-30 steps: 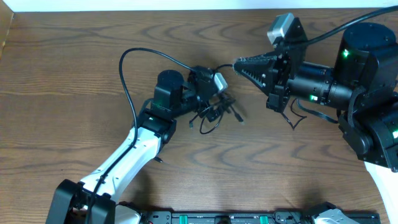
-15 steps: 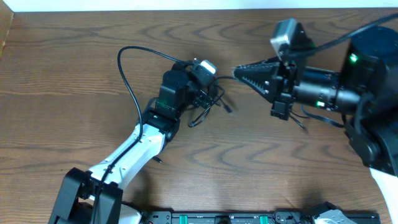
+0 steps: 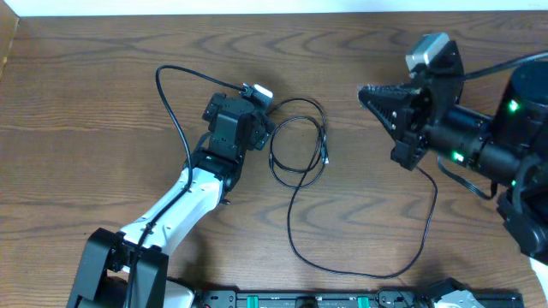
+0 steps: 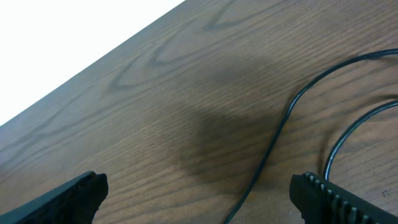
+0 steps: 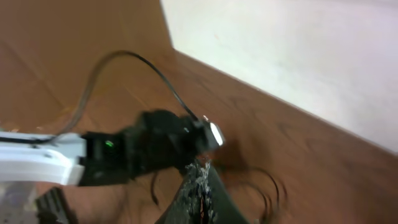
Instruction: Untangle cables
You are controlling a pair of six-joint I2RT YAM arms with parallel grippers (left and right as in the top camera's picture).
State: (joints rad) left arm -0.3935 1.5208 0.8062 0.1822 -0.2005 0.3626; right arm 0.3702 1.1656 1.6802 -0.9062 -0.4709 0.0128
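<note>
The untangling is looking nearly finished, I'd say: the cable (image 3: 324,137) is lying on the table (image 3: 94,77) as a coil of overlapping loops with a long tail. Just left of that coil, the left gripper (image 4: 208,196) is hovering, fingers spread wide, touching nothing. Well right of the coil, the right gripper (image 3: 363,90) is keeping its fingers pressed together; whether a strand is pinched, I cannot tell. Next comes drawing the coil straight.

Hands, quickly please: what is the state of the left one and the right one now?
Left hand: open, holding nothing.
Right hand: closed; whether it pinches anything cannot be told.
</note>
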